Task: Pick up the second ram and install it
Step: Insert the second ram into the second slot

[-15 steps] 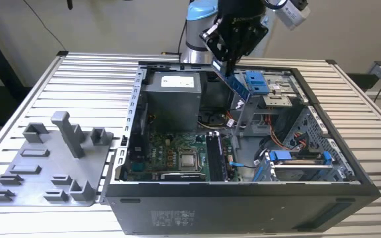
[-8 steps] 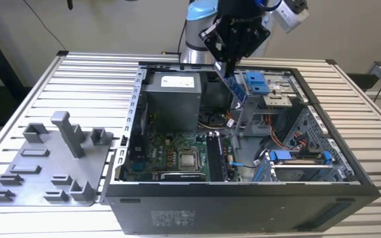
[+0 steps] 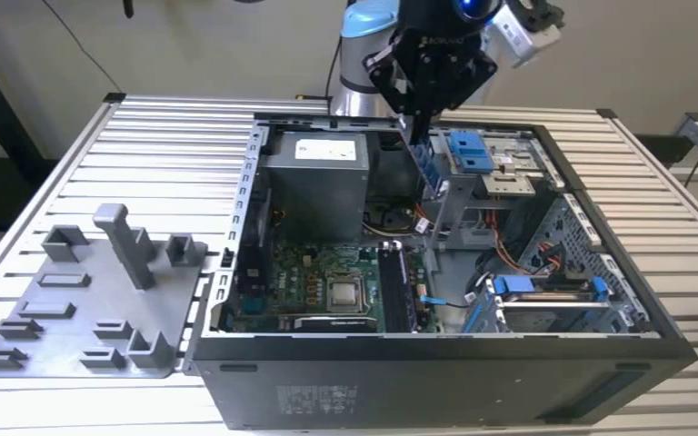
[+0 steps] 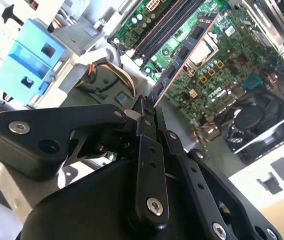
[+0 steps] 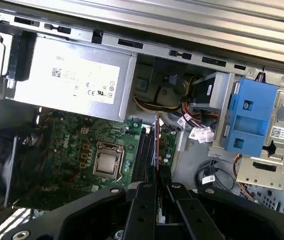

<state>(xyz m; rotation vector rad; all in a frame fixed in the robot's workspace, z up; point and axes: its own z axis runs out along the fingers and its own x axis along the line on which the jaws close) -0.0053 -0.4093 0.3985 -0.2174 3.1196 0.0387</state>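
Above one open computer case (image 3: 446,363), lying on its side on one slatted table (image 3: 167,136), I hang with my gripper (image 3: 420,120) clenched on the second ram (image 3: 425,168). The frame's top edge cuts off my arm, and the table runs out of the picture at the bottom. One grey fixture plate (image 3: 83,309) lies beside the case at the exterior view's left. Inside the case sit one grey power supply (image 3: 313,182), one green motherboard (image 3: 313,272) whose near edge is hidden by the case wall, and two blue drive brackets (image 3: 471,150) (image 3: 543,286). The single dark-blue stick hangs upright from my jaws, its lower end by the drive cage and above the board. Its top end is buried between my fingers (image 4: 147,145). In the first wrist view it is edge-on, a thin line. One processor socket (image 3: 346,293) shows. I cannot count the dark memory slots (image 4: 167,25) cleanly.
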